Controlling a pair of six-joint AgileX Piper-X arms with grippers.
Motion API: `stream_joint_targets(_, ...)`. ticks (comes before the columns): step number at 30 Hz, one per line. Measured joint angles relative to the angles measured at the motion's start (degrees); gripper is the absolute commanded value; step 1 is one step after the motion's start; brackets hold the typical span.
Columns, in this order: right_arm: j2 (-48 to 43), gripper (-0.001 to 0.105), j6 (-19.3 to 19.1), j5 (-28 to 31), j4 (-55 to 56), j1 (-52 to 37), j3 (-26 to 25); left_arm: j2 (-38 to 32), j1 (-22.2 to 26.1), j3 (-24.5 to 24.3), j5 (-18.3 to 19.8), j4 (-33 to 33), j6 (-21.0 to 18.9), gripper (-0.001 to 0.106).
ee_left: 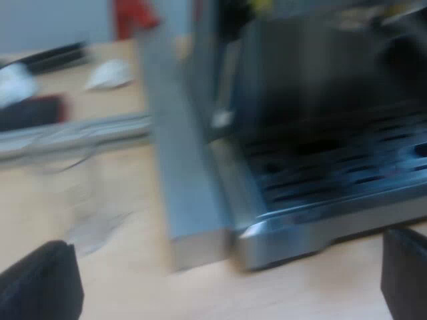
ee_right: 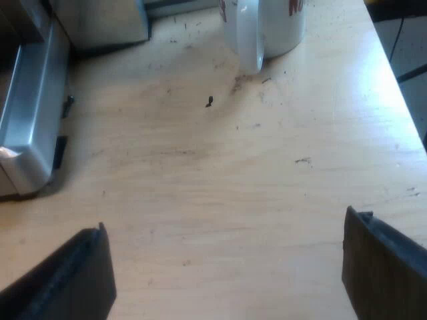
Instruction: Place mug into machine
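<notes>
Two black fingers [ee_right: 67,280] of the right gripper [ee_right: 227,273] stand spread wide above the wooden table [ee_right: 200,193], and there is nothing between them. Well ahead of them the white mug [ee_right: 273,23], with red lettering on its wall, stands upright on the table, its handle [ee_right: 250,40] turned towards that gripper and clear of it. The mug is on the table near the espresso machine [ee_right: 30,133], not in it, and the machine's silver corner sits off to one side of the open stretch of wood. Dark specks of coffee grounds [ee_right: 209,101] lie scattered on the table between the mug and the fingers. The left gripper [ee_left: 220,283] hangs low over the table just before the machine's front, its fingers [ee_left: 40,283] also set wide apart and holding nothing. It faces the slotted drip tray [ee_left: 333,167] under the dark recess of the machine. Beside the machine's silver side panel [ee_left: 190,200] there is a clear, glass-like shape [ee_left: 73,187] on the table, and I cannot tell what it is.
</notes>
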Motion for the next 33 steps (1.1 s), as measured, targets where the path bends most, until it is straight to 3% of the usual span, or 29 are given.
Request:
stream_joint_targets(1, 0.8, 0.072, 0.0, 0.0, 0.7, 0.0, -1.0, 0.0, -0.6, 0.0, 2.9, -1.2, -1.5, 0.093)
stream_joint_targets(4, 3.8, 0.072, 0.0, 0.0, 0.8, 0.0, -3.3, 0.0, -2.8, 0.0, 7.0, -3.1, -3.7, 0.093)
stream_joint_targets(11, 12.8, 0.072, -0.2, 0.0, 1.2, 2.5, -8.7, 0.0, -12.8, 0.0, 9.2, -4.1, -4.1, 0.093)
stream_joint_targets(17, 20.9, 0.072, -2.8, 0.0, 1.2, 8.3, -11.9, 3.7, -22.3, 0.0, 11.4, -5.9, -1.6, 0.093)
stream_joint_targets(22, 26.6, 0.072, -2.8, 1.7, 0.7, 10.6, -12.1, 8.9, -28.3, 0.6, 11.7, -10.0, 0.3, 0.093)
stream_joint_targets(28, 29.3, 0.072, -2.4, 5.0, -2.7, 10.6, -11.3, 12.7, -30.1, 4.0, 11.7, -15.1, 0.5, 0.093)
stream_joint_targets(33, 29.3, 0.072, -1.8, 7.7, -14.0, 10.6, -5.1, 16.2, -30.1, 7.0, 11.7, -21.3, 0.6, 0.093)
